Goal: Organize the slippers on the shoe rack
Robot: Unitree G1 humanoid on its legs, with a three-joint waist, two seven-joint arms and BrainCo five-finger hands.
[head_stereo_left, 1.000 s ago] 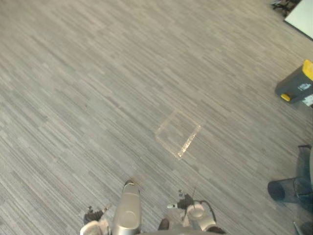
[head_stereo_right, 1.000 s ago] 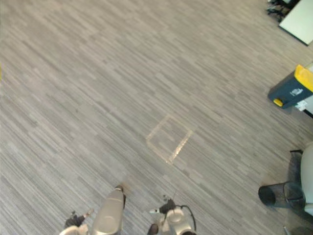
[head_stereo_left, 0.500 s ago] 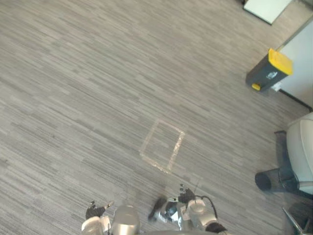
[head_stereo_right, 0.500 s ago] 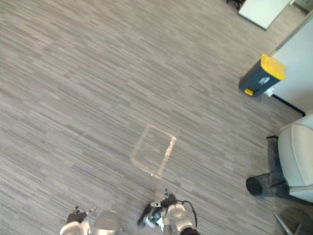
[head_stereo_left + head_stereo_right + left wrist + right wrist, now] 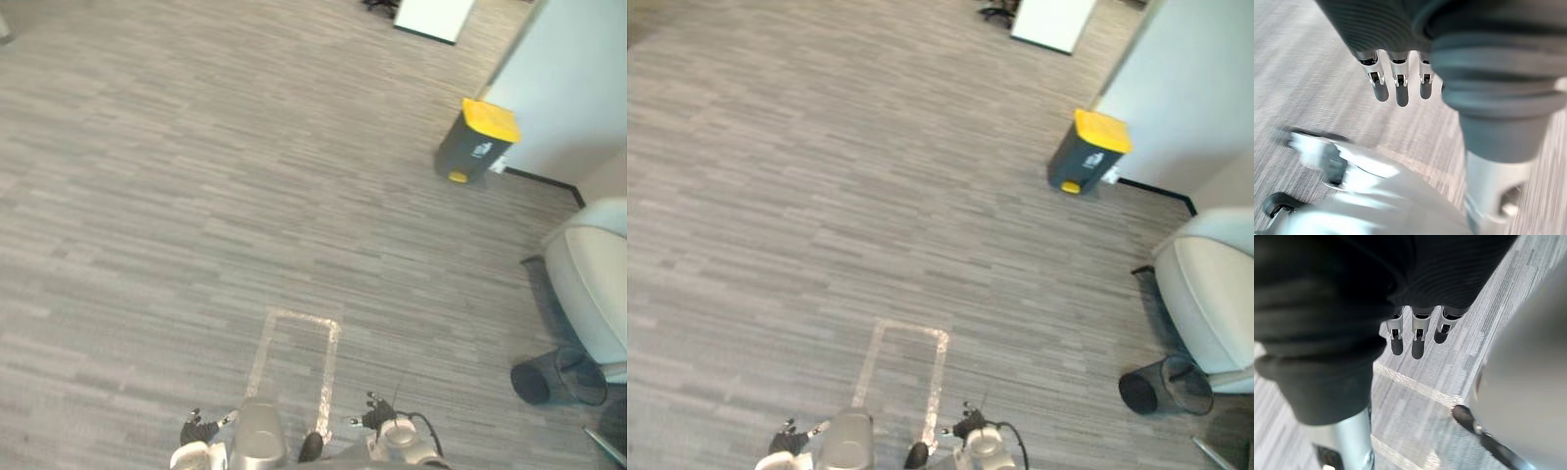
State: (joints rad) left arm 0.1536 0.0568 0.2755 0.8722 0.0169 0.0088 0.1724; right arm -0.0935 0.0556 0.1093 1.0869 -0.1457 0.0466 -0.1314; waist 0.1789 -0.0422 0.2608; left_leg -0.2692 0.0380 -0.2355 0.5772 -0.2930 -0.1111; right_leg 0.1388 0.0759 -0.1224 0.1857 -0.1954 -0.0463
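My left hand (image 5: 197, 431) hangs low at the bottom edge of the eye views, over grey striped carpet. In the left wrist view its fingers (image 5: 1399, 88) hang relaxed with nothing in them. My right hand (image 5: 378, 420) hangs at the bottom edge too, a little right of the middle. Its fingers (image 5: 1417, 337) are likewise relaxed and empty, above a strip of tape on the carpet.
A rectangle of clear tape (image 5: 294, 364) marks the carpet just ahead. A dark bin with a yellow lid (image 5: 475, 143) stands by a white wall (image 5: 578, 88) at the far right. A pale armchair (image 5: 593, 284) and a black mesh wastebasket (image 5: 554, 377) stand at the right.
The whole picture has swung round, so the camera has moved: the bin, the wall and the armchair have come further into view. Both hands still hang low and empty.
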